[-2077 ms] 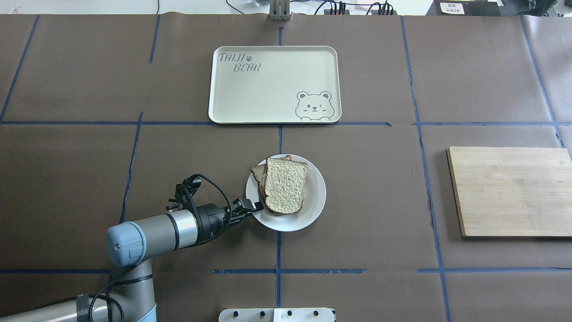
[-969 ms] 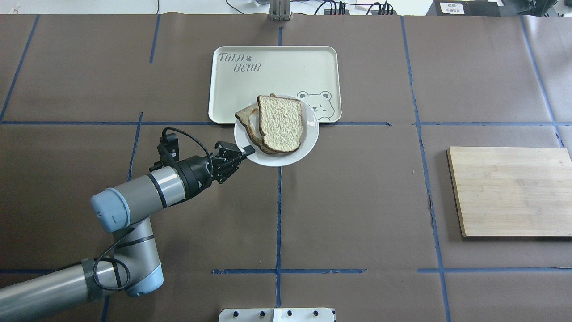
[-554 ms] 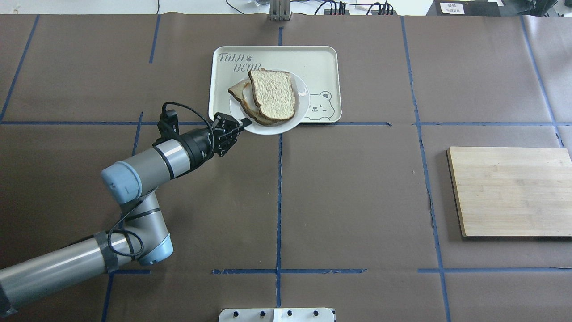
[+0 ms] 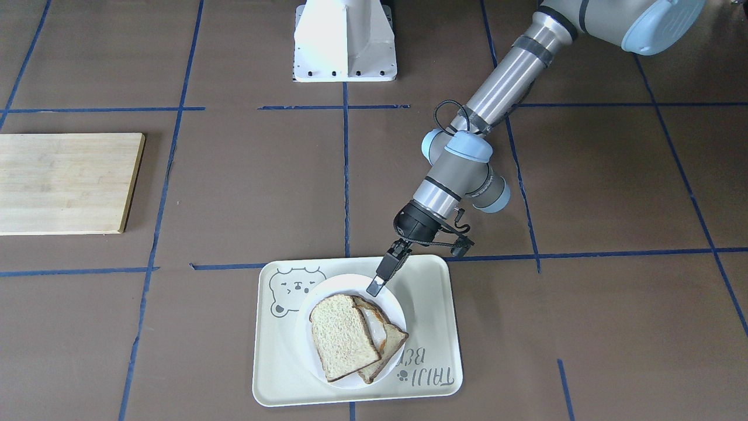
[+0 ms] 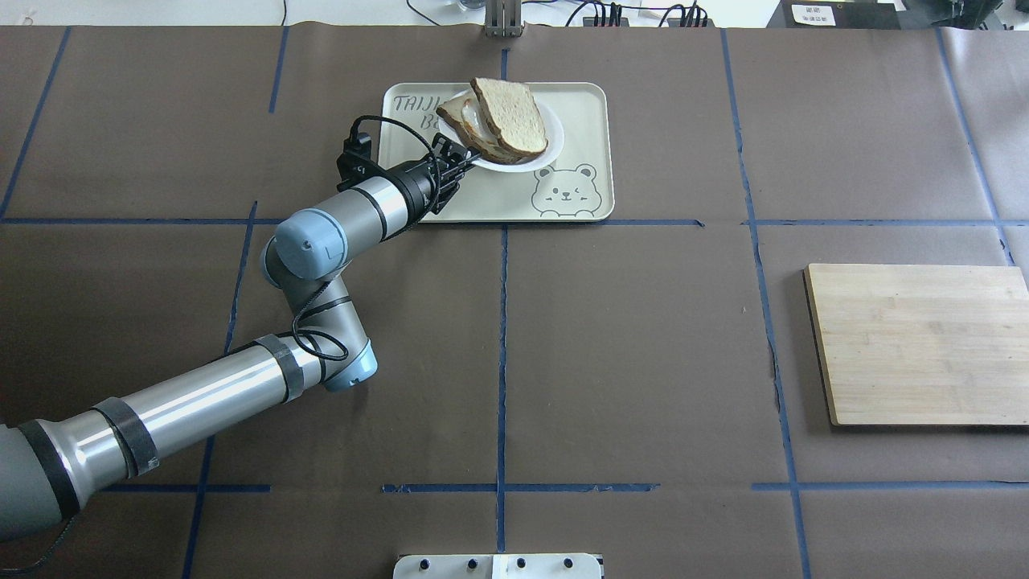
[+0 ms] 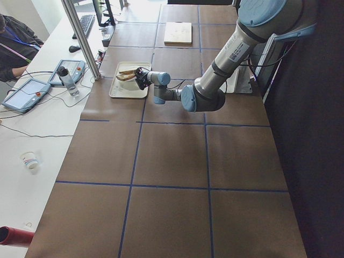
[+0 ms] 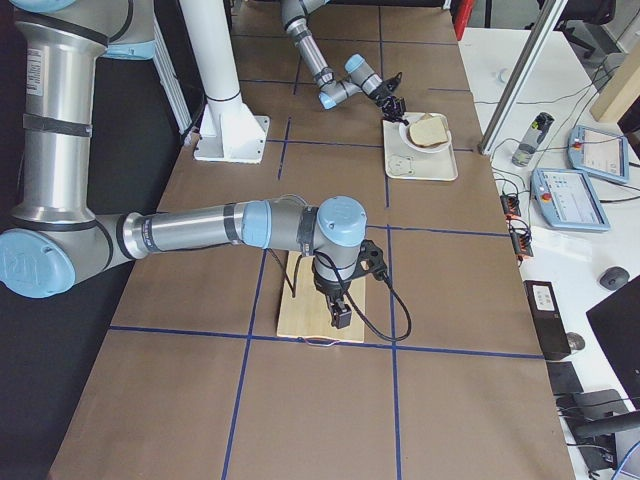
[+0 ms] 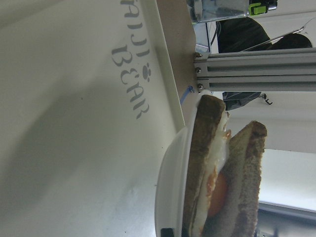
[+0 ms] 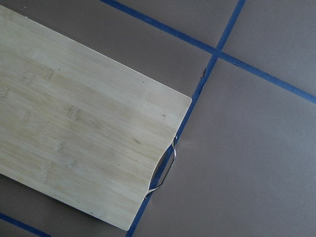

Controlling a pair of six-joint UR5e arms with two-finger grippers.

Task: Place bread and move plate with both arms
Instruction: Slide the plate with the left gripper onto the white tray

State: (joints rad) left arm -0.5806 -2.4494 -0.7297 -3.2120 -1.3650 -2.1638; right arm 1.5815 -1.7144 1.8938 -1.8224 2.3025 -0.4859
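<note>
Your plate [image 4: 339, 286] with the bread [image 4: 342, 336] moved from mid brown, blue-taped table [image 4: 234, 193] to over the tray [image 4: 432, 292], left hand [image 4: 374, 286] clamped on its rim; right hand [image 7: 340, 318] hangs above the cutting board [image 4: 64, 184], empty, whether open or closed unclear.

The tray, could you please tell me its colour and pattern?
Cream tray with a grey bear drawing; clearest in the overhead view.

bread [image 4: 343, 338]: is showing pale speckled crumb, brown crust
plate [image 4: 333, 288]: is showing plain white
tray [image 4: 432, 304]: is showing cream, with grey bear drawing and lettering
table [image 4: 245, 187]: is showing brown, gridded in blue
board [image 4: 64, 182]: is showing pale wood grain
</note>
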